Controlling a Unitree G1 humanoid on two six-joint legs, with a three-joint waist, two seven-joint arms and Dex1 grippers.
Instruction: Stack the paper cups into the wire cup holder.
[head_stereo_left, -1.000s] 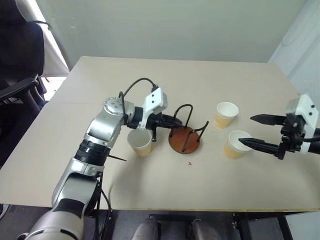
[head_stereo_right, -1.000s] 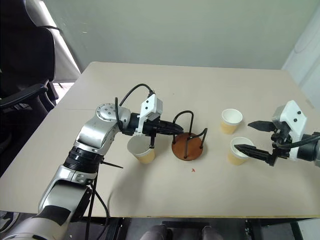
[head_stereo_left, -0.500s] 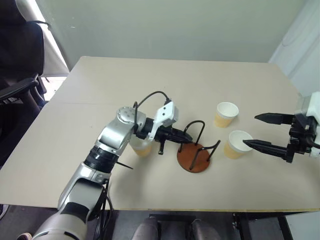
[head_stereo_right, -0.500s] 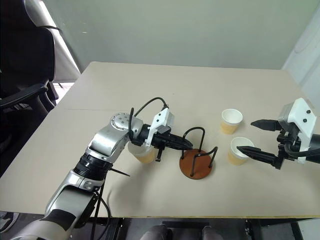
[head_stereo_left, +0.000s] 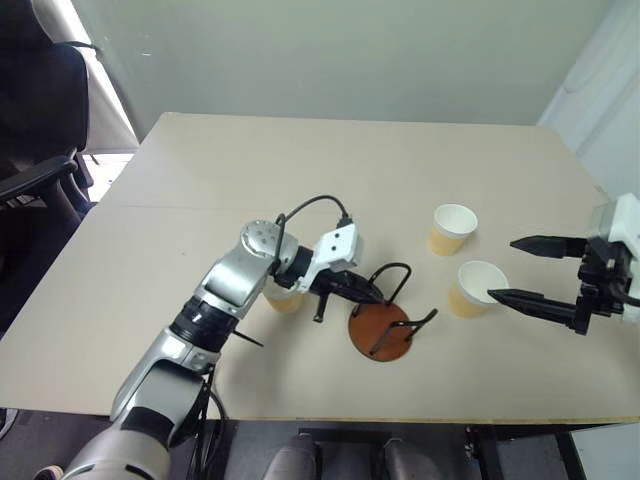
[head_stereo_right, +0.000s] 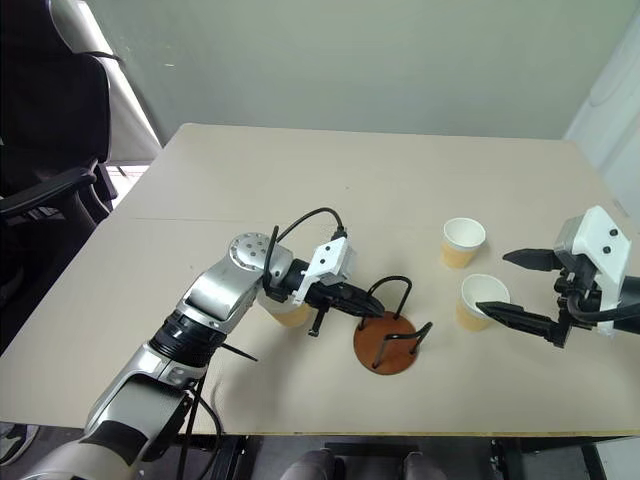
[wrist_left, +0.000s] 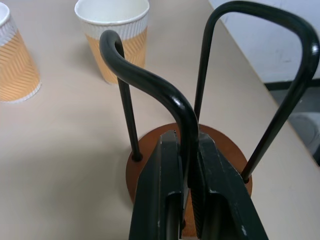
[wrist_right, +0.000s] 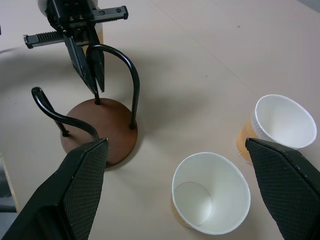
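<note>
Dragged toward the lower middle of the frame, the wire cup holder (head_stereo_left: 383, 322) now sits nearer the front edge of the surface (head_stereo_left: 300, 170) than it did a second ago, and upright, its round base flat on the table. The left end effector (head_stereo_left: 372, 294) has travelled with it, its two black fingers (wrist_left: 165, 190) shut tight on one of the wire loops just above the base. That move reads as repositioning rather than stacking: no cup is in the holder yet, so the task itself is barely begun.

One paper cup (head_stereo_left: 281, 295) stands behind the left arm, left of the holder and partly hidden by the wrist. The other two cups (head_stereo_left: 451, 229) (head_stereo_left: 472, 288) stand in the right half of the frame, close together and well apart from the holder. The right end effector (head_stereo_left: 520, 270) hangs at the right edge, jaws spread wide and empty, its lower finger reaching over the nearer cup without touching it, as far as I can tell.
</note>
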